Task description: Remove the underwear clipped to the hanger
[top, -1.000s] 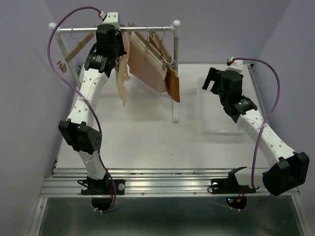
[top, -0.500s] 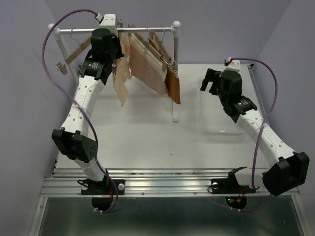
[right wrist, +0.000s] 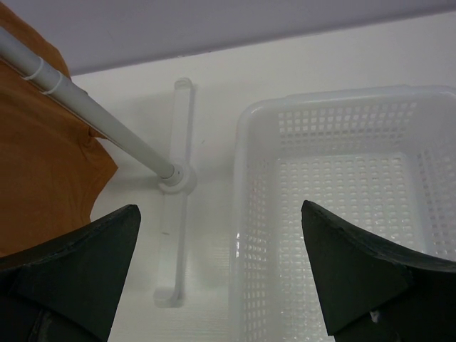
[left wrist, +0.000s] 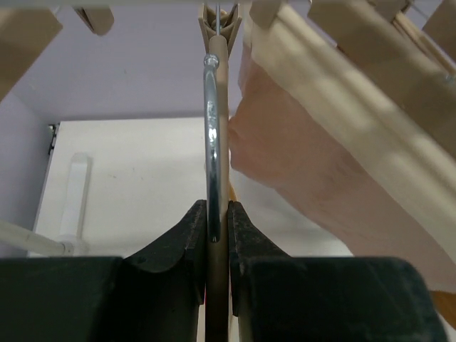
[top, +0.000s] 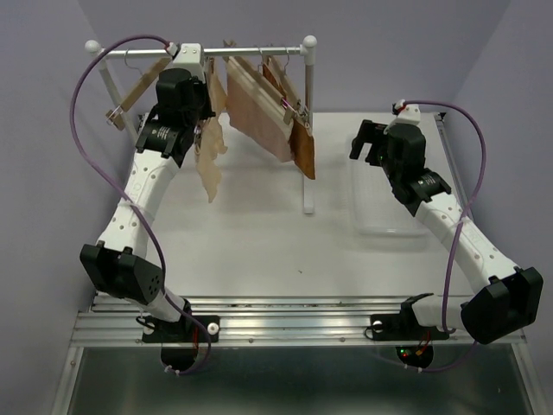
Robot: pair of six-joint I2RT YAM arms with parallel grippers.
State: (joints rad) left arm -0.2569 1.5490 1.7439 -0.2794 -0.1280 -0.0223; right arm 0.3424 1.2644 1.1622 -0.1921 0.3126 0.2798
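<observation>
White mesh basket [right wrist: 342, 107] sits at the right of the table [top: 259, 242], and the right gripper [right wrist: 219, 214] hangs over its left edge, fingers spread wide and holding nothing. Further back, the left gripper [left wrist: 217, 214] is pinched tight on a wooden hanger [left wrist: 224, 107] beside its metal hook [left wrist: 211, 128]. The cream brief [top: 210, 164] dangles just below that gripper; whether it is clipped I cannot tell. The pink brief [top: 255, 117] and brown brief [top: 303, 151] hang under the rail [top: 251, 50], further right
</observation>
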